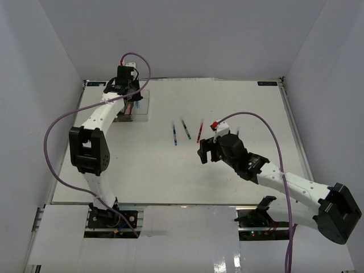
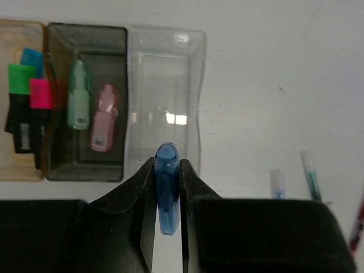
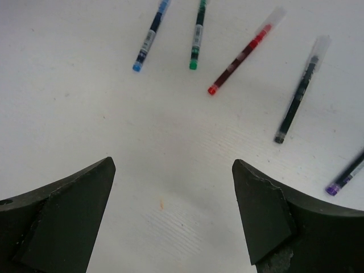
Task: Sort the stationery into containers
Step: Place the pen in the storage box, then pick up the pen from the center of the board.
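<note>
Item: blue piece (image 2: 166, 176), clamped in my left hand (image 2: 168, 166), poised at the clear bin's (image 2: 165, 74) edge, long axis parallel to the bin sides. Its kin, the mint piece (image 2: 78, 94) and pink piece (image 2: 103, 116), lie in the grey bin (image 2: 85, 28), just left. I judge the drop needs a leftward shift. Right hand (image 3: 173, 165): spread wide, empty, with the pens (image 3: 239, 57) on the tabletop (image 3: 85, 114) just far of it.

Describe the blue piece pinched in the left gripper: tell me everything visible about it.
The blue piece is a small capsule-shaped thing of translucent blue plastic, with a rounded, slightly darker tip and a paler body. The left gripper is shut on it, its black fingers pressing both long sides, so only the tip and a strip of body show. It lies along the fingers, tip pointing toward the clear bin, at that bin's near edge. Nothing else seems to touch it.
</note>
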### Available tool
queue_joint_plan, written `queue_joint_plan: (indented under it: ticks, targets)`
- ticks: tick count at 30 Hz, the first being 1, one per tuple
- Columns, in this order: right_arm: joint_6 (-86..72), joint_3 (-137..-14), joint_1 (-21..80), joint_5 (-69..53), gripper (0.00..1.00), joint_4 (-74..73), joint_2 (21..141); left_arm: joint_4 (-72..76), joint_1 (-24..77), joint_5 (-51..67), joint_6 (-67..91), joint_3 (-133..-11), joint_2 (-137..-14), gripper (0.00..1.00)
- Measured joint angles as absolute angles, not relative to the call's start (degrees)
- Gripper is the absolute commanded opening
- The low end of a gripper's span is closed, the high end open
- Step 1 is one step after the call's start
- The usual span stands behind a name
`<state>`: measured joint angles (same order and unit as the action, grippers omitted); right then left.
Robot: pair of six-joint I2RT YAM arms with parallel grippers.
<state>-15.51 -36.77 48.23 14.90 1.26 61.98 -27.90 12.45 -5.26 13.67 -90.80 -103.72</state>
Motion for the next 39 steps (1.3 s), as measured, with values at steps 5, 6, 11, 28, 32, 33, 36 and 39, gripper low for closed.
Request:
queue_joint_plan:
  ticks: [5, 6, 11, 28, 32, 33, 36, 39]
  targets:
    - [-14.57, -33.28, 48.05, 14.94, 0.90, -1.54, 59.42, -33.12, 8.25, -7.68, 6.17, -104.31, -116.73, 0.21]
    - [-14.48, -32.82, 48.03, 14.83, 0.90, -1.93, 59.11, -33.67, 7.62, -8.19, 4.82, -105.78, -118.78, 0.21]
    - [-13.96, -31.64, 48.01, 14.15, 0.90, -3.25, 57.95, -37.17, 5.26, -11.03, -0.32, -111.13, -126.58, 0.25]
    - [-13.04, -30.89, 48.01, 13.61, 0.90, -3.44, 56.16, -38.70, 4.84, -8.23, 4.51, -108.81, -123.22, 0.81]
    - [-13.13, -30.79, 48.01, 14.55, 0.90, -3.51, 54.08, -37.60, 7.81, -7.46, 11.22, -99.57, -110.96, 0.79]
    - [-13.19, -30.57, 47.99, 14.83, 0.90, -3.38, 53.49, -36.67, 9.61, -7.55, 13.39, -96.55, -107.22, 0.77]
    - [-13.45, -29.50, 47.94, 15.44, 0.90, -3.44, 51.72, -32.67, 17.41, -7.92, 19.66, -88.23, -98.30, 0.74]
    - [-13.76, -28.40, 47.88, 15.94, 0.90, -3.60, 50.33, -28.64, 26.24, -10.55, 25.30, -80.97, -94.26, 0.74]
